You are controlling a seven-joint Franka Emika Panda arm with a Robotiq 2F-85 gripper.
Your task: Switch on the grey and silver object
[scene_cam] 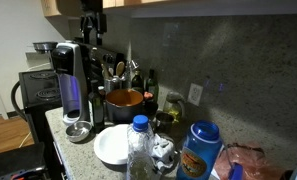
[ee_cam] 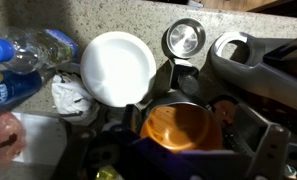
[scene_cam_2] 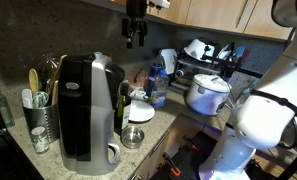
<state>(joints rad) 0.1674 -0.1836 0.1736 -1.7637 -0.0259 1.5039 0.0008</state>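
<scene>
The grey and silver object (scene_cam: 72, 85) is a tall narrow dark machine with a silver front, a bluish glow in its middle and a round silver base (scene_cam: 78, 132). It stands at the end of the counter in both exterior views, and is large and close in one of them (scene_cam_2: 88, 110). My gripper (scene_cam: 91, 25) hangs high above the counter, under the cabinets, above and slightly beside the machine, touching nothing; it also shows in an exterior view (scene_cam_2: 135, 38). In the wrist view the jaws (ee_cam: 188, 152) look spread and empty above a red pot (ee_cam: 176, 125), with the machine's top (ee_cam: 250, 62) and silver base (ee_cam: 185, 40) beyond.
A red pot (scene_cam: 125, 99) stands beside the machine. A white plate (scene_cam: 113, 146), a clear bottle with a blue cap (scene_cam: 140, 138) and a blue container (scene_cam: 198, 150) stand nearer the counter's front. A utensil holder (scene_cam_2: 38, 118) and a white pot (scene_cam_2: 206, 93) are nearby.
</scene>
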